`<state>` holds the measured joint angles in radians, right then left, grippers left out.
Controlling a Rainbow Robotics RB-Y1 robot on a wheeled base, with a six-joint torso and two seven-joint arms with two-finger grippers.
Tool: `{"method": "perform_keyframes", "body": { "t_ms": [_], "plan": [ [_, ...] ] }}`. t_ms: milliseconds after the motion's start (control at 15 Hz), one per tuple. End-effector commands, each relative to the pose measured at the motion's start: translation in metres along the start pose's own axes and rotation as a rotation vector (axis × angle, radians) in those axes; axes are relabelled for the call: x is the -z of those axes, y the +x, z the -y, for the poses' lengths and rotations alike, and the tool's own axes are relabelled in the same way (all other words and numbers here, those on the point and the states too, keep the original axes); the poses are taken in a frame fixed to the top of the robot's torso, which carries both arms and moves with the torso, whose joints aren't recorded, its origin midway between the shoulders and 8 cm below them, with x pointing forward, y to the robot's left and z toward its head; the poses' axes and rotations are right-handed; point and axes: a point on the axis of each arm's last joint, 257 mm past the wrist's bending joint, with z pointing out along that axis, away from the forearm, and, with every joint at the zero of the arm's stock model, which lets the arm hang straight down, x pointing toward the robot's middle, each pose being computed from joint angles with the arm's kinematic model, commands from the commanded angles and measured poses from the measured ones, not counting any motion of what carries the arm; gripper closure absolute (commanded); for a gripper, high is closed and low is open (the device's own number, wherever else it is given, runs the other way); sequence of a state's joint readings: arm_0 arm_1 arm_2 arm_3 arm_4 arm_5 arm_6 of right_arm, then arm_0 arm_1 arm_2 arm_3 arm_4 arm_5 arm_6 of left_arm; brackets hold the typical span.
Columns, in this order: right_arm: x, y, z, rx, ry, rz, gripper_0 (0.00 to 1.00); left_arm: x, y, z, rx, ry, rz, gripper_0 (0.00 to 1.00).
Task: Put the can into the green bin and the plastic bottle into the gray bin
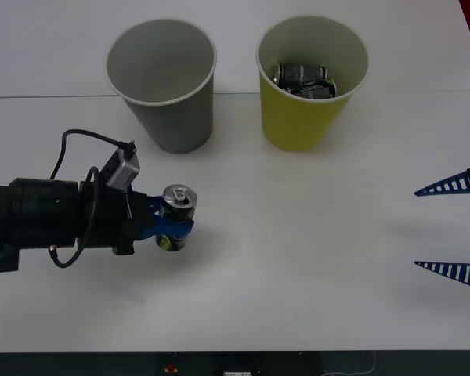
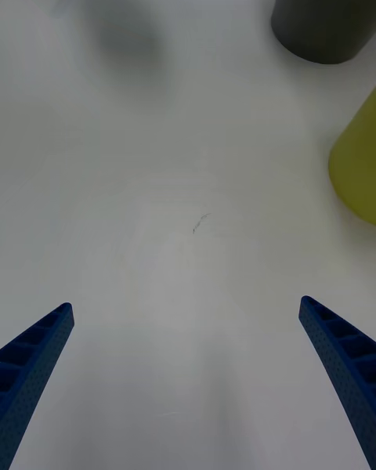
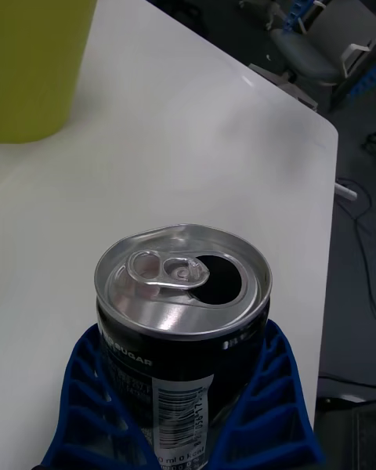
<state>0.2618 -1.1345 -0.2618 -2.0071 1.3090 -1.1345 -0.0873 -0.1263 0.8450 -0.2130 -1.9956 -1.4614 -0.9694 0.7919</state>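
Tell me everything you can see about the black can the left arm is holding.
The can is small and black, seemingly metal, with a silver top, a pull tab and an already open mouth. White lettering and a barcode run down its side. It is held upright, or close to it, above the white table, in front of the gray bin. The left end effector is shut on it, a blue ribbed finger pressing each side of its body.

Left gripper (image 3: 184,431): blue ribbed fingers (image 3: 94,392) clasp the can (image 3: 184,313) on both sides. Can upright, black, silver top, tab opened. White table (image 3: 196,149) below. Green bin (image 3: 39,47) stands beyond, apart from the can.
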Motion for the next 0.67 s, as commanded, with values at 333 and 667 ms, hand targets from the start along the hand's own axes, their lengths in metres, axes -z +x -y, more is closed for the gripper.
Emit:
{"method": "perform_keyframes", "body": {
  "t_ms": [333,667],
  "plan": [
    [0.000,0.000,0.000,0.000,0.000,0.000,0.00,-0.008,-0.058,0.006,0.082,-0.123,-0.012,1.00],
    [0.000,0.000,0.000,0.000,0.000,0.000,0.00,-0.006,-0.108,-0.011,-0.023,-0.192,-0.044,1.00]
  ]
}}
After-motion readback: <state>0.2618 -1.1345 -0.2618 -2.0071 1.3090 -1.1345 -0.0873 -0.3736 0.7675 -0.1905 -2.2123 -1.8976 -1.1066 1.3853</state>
